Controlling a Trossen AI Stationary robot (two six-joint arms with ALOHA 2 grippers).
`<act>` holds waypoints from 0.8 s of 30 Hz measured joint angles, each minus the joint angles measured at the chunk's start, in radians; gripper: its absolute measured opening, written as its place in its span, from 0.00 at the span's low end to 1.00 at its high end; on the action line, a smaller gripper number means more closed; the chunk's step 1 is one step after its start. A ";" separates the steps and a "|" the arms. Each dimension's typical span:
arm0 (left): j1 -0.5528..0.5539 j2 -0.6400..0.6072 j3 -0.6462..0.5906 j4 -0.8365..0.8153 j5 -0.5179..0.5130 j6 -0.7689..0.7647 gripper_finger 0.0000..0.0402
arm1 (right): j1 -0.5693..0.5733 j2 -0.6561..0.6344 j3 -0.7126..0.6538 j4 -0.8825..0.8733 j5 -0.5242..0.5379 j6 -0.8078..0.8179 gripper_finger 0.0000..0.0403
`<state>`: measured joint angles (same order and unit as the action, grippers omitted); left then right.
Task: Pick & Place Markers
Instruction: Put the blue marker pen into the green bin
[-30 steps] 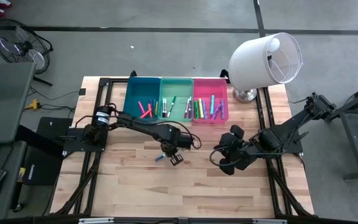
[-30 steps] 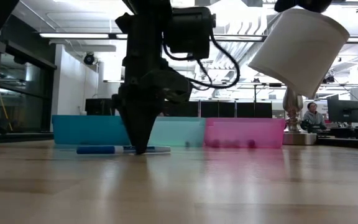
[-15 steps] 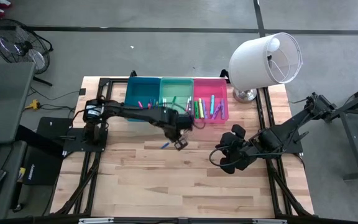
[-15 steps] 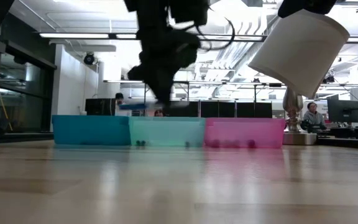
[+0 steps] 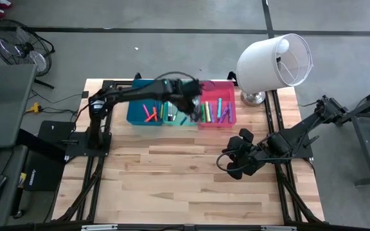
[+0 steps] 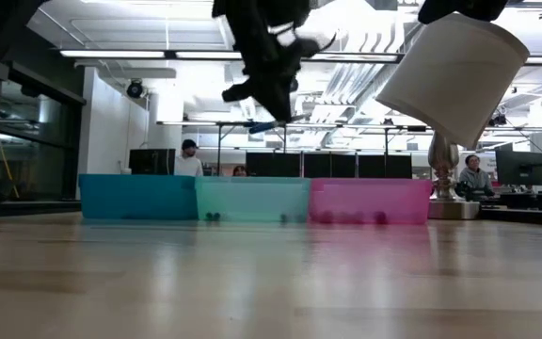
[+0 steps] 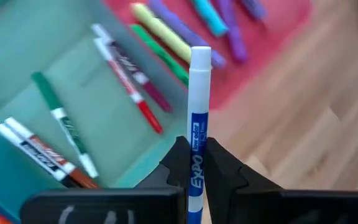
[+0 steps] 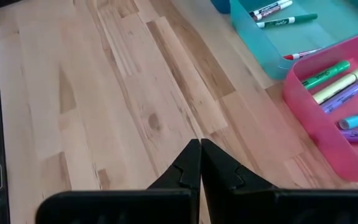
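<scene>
High view: left gripper (image 5: 188,106) clamps blue marker (image 7: 197,124) above mint bin (image 5: 172,119).

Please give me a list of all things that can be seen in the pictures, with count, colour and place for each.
blue bin: one, teal blue, far side of the table, leftmost of three
green bin: one, mint green, middle of the row
pink bin: one, pink, rightmost of the row
markers in the bins: many, mixed colours, lying in all three bins; exact count cannot be told
held marker: one, white and blue, in the left gripper
lamp: one, white shade, far right corner
table: one, light wood
fan: one, dark, on the floor at far left
left gripper: shut on the held marker, above the green bin
right gripper: shut, empty, over bare table at right
</scene>
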<state>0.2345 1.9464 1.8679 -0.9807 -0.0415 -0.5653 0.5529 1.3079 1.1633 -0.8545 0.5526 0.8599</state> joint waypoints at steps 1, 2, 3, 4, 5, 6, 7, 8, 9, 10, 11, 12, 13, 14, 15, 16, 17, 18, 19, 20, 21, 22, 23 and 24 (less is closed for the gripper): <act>0.024 0.001 -0.001 0.001 0.009 -0.010 0.04 | 0.000 0.000 0.000 0.000 0.000 0.003 0.00; 0.049 0.002 -0.001 0.002 0.013 -0.016 0.04 | 0.000 0.000 0.000 0.000 0.003 0.007 0.00; 0.073 0.001 -0.001 0.004 0.020 -0.023 0.04 | 0.000 0.000 0.000 0.000 0.007 0.013 0.00; 0.098 0.001 -0.001 0.008 0.028 -0.034 0.04 | 0.000 0.000 0.000 0.001 0.010 0.015 0.00; 0.121 0.001 -0.007 0.017 0.029 -0.046 0.04 | 0.000 0.000 0.000 0.001 0.015 0.015 0.00; 0.142 0.004 -0.013 0.026 0.031 -0.059 0.04 | 0.000 0.000 0.000 0.001 0.019 0.018 0.00; 0.160 0.015 -0.014 0.035 0.031 -0.071 0.04 | 0.000 0.000 0.000 0.001 0.024 0.023 0.00; 0.179 0.028 -0.015 0.051 0.031 -0.084 0.04 | 0.000 0.000 0.000 0.002 0.029 0.028 0.00; 0.196 0.037 -0.016 0.054 0.038 -0.094 0.04 | 0.000 0.000 0.000 0.002 0.036 0.030 0.00; 0.213 0.043 -0.019 0.044 0.056 -0.095 0.04 | 0.000 0.000 0.000 0.002 0.041 0.031 0.00; 0.226 0.051 -0.019 0.048 0.076 -0.094 0.04 | 0.000 0.000 0.000 0.002 0.043 0.034 0.00; 0.236 0.066 -0.015 0.069 0.092 -0.095 0.04 | 0.000 0.000 0.000 0.002 0.044 0.036 0.00; 0.245 0.079 -0.013 0.082 0.105 -0.097 0.04 | 0.000 0.000 0.000 0.002 0.044 0.038 0.00; 0.258 0.091 -0.015 0.071 0.125 -0.097 0.04 | 0.000 0.000 0.000 0.002 0.047 0.038 0.00; 0.268 0.101 -0.019 0.051 0.149 -0.097 0.04 | 0.000 0.000 0.000 0.002 0.051 0.039 0.00; 0.273 0.113 -0.020 0.053 0.170 -0.097 0.04 | 0.000 0.000 0.000 0.002 0.051 0.042 0.00; 0.276 0.126 -0.018 0.072 0.187 -0.098 0.04 | 0.000 0.000 0.000 0.001 0.051 0.050 0.00; 0.280 0.136 -0.016 0.077 0.199 -0.099 0.04 | 0.000 0.000 0.000 -0.002 0.051 0.057 0.00; 0.283 0.145 -0.016 0.067 0.211 -0.101 0.06 | 0.000 0.000 0.000 -0.005 0.051 0.062 0.00; 0.284 0.153 -0.017 0.061 0.225 -0.100 0.08 | 0.000 0.000 0.000 -0.006 0.050 0.070 0.00; 0.284 0.160 -0.017 0.062 0.238 -0.097 0.11 | 0.000 0.000 0.000 -0.009 0.048 0.081 0.00; 0.283 0.166 -0.017 0.065 0.250 -0.097 0.15 | 0.000 0.000 0.000 -0.015 0.047 0.086 0.00; 0.283 0.168 -0.017 0.066 0.263 -0.096 0.18 | 0.000 0.000 0.000 -0.021 0.047 0.091 0.00; 0.283 0.169 -0.017 0.066 0.275 -0.094 0.22 | 0.000 0.000 0.000 -0.024 0.048 0.096 0.00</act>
<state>0.5177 2.1155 1.8511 -0.9148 0.2335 -0.6590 0.5529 1.3079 1.1633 -0.8789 0.6009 0.9562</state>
